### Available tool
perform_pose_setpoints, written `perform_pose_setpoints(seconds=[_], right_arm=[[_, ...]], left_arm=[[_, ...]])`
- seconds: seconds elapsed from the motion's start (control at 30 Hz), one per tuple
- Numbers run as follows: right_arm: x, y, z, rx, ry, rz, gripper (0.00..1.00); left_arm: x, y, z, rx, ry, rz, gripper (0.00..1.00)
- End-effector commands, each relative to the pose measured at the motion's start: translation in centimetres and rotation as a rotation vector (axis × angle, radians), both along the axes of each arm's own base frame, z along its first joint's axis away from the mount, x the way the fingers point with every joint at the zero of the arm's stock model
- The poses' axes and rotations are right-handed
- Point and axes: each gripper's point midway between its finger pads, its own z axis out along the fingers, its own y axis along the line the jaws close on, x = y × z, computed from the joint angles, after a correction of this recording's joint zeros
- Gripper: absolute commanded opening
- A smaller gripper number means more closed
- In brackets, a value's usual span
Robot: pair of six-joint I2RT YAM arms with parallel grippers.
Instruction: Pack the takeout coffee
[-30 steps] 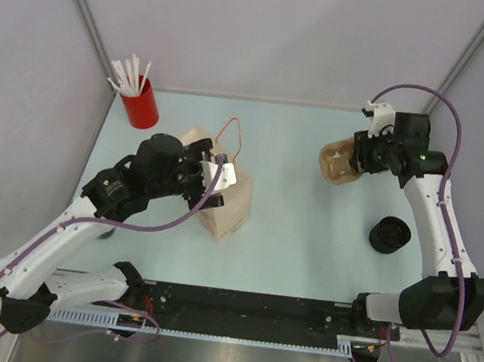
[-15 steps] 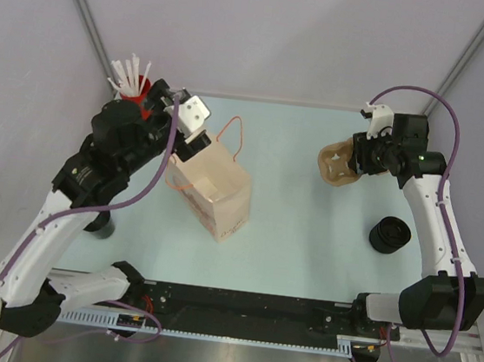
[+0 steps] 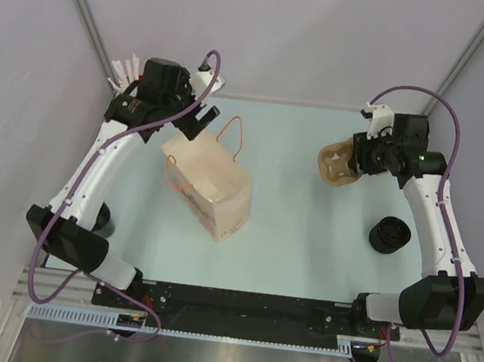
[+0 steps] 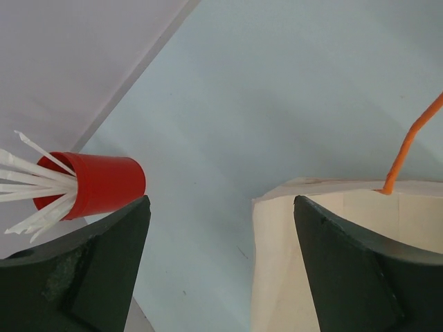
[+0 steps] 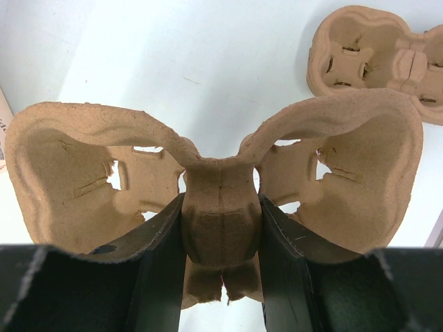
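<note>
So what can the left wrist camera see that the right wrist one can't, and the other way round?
Only the left wrist view shows the red cup of white straws, the open top of the paper bag with its orange handle, and the left gripper open with nothing between its fingers.

Only the right wrist view shows the right gripper clamped on the middle of a pulp cup carrier, and a second carrier lying on the table beyond it.

Both show the pale table and their own dark fingers.
</note>
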Motion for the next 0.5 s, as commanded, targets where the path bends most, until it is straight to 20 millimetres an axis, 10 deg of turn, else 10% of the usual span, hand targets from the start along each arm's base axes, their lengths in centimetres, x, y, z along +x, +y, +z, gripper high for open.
perform_pose_setpoints(seconds=[0.0,0.47], right_arm=[[0.1,0.1,0.9,0.015,-0.041,0.004,0.37],[0.2,0.2,0.9,0.017,-0.042,0.007,0.37]], left_arm=[[-1.3,0.0,1.5,-0.025,0.065,-0.037,0.86],[-1.8,1.5,-2.7,0.07,0.253,-0.03,0.73]])
